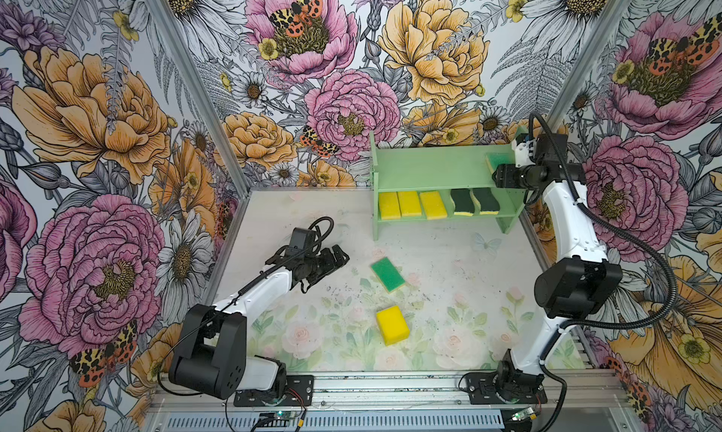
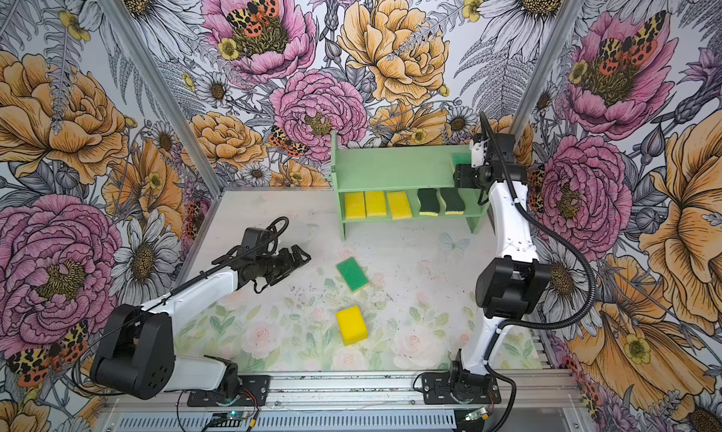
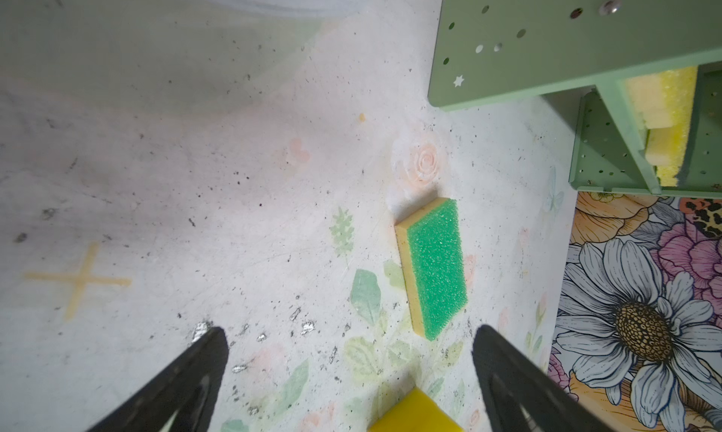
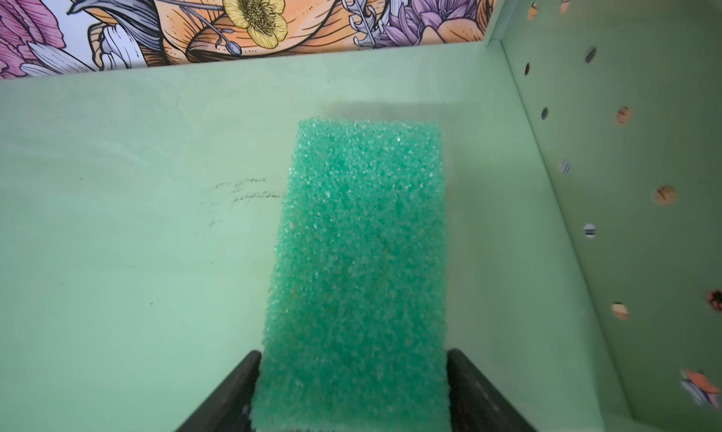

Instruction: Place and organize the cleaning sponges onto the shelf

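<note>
A: Nearest, yellow sponge (image 1: pixel 392 324) is lying free. Beyond, table teal sponge (image 1: pixel 388 274) is lying flat, just ahead of left gripper (image 1: pixel 339 259), the nearer one, fingers standing apart, empty.
B: Long axis is running aslant to its reach; open table (image 1: pixel 449 262) around.
A: Farthest, right gripper (image 4: pixel 353 356) is flanking shelf teal sponge (image 4: pixel 363 234) on shelf (image 1: pixel 429 168) top tier; clamped or merely touching, cannot tell.

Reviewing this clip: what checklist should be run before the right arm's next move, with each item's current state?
1. Shelved teal sponge lies flat on the shelf's top tier: ok.
2. Right gripper released from it: cannot tell; fingers flank its sides.
3. Left gripper open, empty: ok.
4. Lower tier's yellow sponges and dark-green sponges in a row: ok.
5. Table cleared: not ok; loose teal sponge and loose yellow sponge lie there.
</note>
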Robot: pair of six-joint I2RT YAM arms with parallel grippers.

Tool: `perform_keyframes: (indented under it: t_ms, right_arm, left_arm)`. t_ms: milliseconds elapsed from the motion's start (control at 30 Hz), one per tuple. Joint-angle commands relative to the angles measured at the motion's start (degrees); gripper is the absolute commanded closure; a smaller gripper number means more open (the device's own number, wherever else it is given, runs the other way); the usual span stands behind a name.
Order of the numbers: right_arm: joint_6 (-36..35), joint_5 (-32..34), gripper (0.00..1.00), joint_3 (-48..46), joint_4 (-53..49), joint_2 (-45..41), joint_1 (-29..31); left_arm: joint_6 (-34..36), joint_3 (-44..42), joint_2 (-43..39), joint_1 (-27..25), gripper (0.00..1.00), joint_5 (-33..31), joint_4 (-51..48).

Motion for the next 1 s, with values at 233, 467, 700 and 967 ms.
perform_keyframes:
  t_ms: [233, 467, 700, 967]
  right_arm:
    - [0.35, 0.83, 0.13, 2.41, 0.02, -3.41, 0.63]
    - [1.78, 6.94, 0.01, -2.22, 0.02, -12.16, 1.9]
    - [5.11, 7.96, 0.0, -13.91, -0.06, -27.72, 6.13]
    - [10.32, 10.55, 0.0, -21.41, -6.99, -41.34, 14.86]
  left_arm:
    - [-0.18, -0.06, -2.94, 0.43, 0.01, 0.53, 1.13]
    - [-0.21, 0.12, -3.22, 0.39, 0.01, 0.53, 1.1]
    - [0.31, 1.69, -2.61, 0.52, 0.01, 0.68, 1.07]
    - [0.59, 3.67, -0.85, 0.42, 0.01, 1.58, 1.07]
